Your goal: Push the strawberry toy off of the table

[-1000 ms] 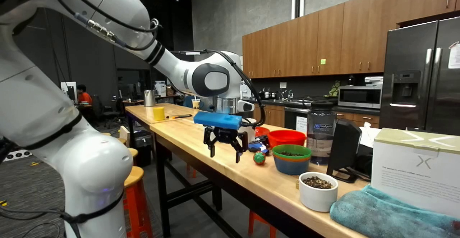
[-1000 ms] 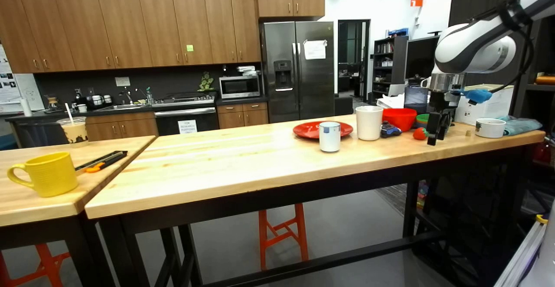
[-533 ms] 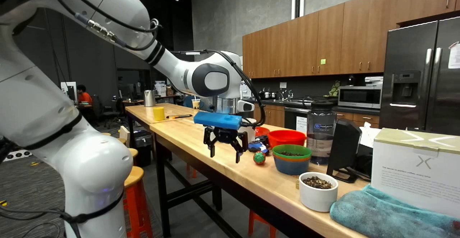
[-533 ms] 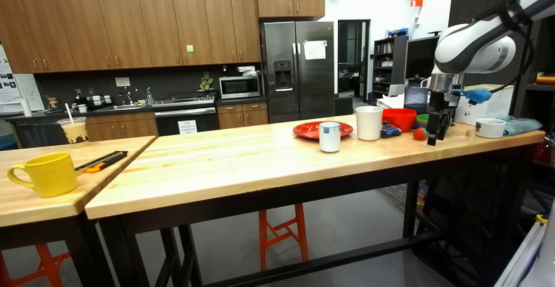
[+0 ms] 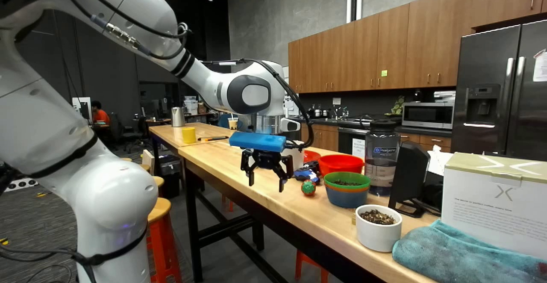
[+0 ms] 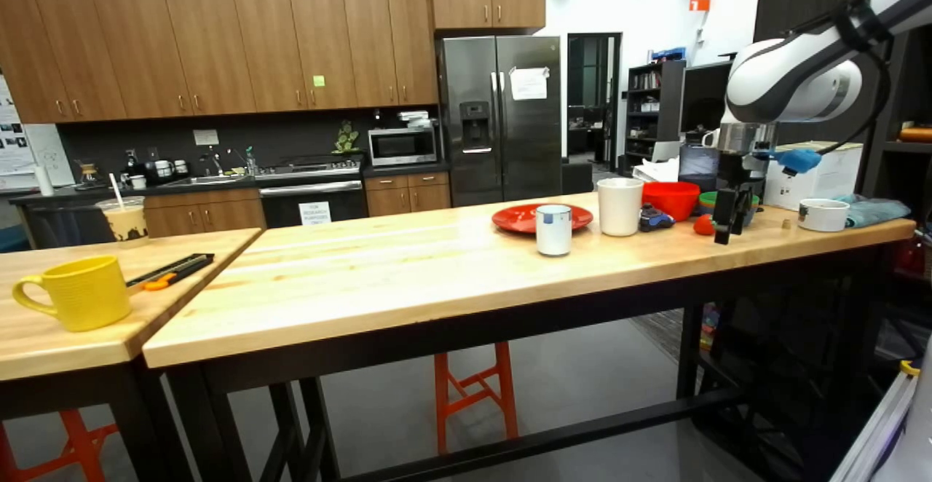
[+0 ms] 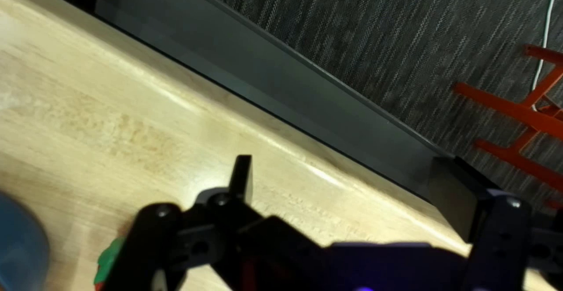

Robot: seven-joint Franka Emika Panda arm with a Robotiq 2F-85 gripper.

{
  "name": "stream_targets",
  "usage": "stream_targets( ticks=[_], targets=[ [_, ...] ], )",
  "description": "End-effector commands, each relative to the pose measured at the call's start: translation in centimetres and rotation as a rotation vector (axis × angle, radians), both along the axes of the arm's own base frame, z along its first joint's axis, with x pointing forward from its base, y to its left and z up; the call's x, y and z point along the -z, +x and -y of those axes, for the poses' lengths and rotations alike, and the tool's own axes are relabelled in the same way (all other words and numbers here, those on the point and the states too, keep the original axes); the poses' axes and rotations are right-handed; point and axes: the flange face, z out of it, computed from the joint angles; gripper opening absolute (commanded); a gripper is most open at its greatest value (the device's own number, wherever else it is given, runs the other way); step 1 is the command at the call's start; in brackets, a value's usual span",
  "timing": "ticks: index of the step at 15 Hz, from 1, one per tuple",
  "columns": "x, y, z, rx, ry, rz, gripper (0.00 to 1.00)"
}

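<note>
The strawberry toy (image 5: 308, 187), red with a green top, rests on the wooden table (image 5: 333, 224) near its front edge. It also shows in an exterior view (image 6: 703, 225), and its green top (image 7: 107, 259) shows in the wrist view, partly hidden behind a finger. My gripper (image 5: 266, 185) is open and empty, pointing down beside the toy. In the wrist view the gripper (image 7: 345, 185) has one finger over the tabletop and the other beyond the table edge. The strawberry lies outside the jaws. No finger touches it.
Close to the toy stand stacked bowls (image 5: 347, 189), a blue game controller (image 5: 307, 172) and a red bowl (image 5: 341, 163). A white cup (image 6: 620, 207), a red plate (image 6: 513, 218) and a small mug (image 6: 553, 229) stand farther along. A white bowl (image 5: 378, 228) stands near the edge.
The gripper has shifted slightly, a little left in both exterior views and slightly up in one. It now covers more of the strawberry in an exterior view. The strawberry has not visibly moved.
</note>
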Motion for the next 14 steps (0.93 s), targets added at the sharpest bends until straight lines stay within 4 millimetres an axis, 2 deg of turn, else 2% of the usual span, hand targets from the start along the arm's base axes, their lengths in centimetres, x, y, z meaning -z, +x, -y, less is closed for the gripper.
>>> stream_targets(
  ticks=[1,5,6,9,10,12,14],
  targets=[
    [0.0,0.1,0.2,-0.002,-0.01,0.002,1.0],
    [0.7,-0.3,0.4,-0.002,0.003,-0.015,1.0],
    [1.5,-0.8,0.2,0.001,0.027,-0.031,1.0],
    [6.2,-4.2,-1.4,0.002,0.112,-0.128,1.0],
    [6.2,-3.1,-0.5,0.004,0.133,-0.168,1.0],
    [7.6,-3.9,-0.8,0.009,0.158,-0.196,1.0],
    [7.6,-3.9,-0.7,0.012,0.156,-0.186,1.0]
  ],
)
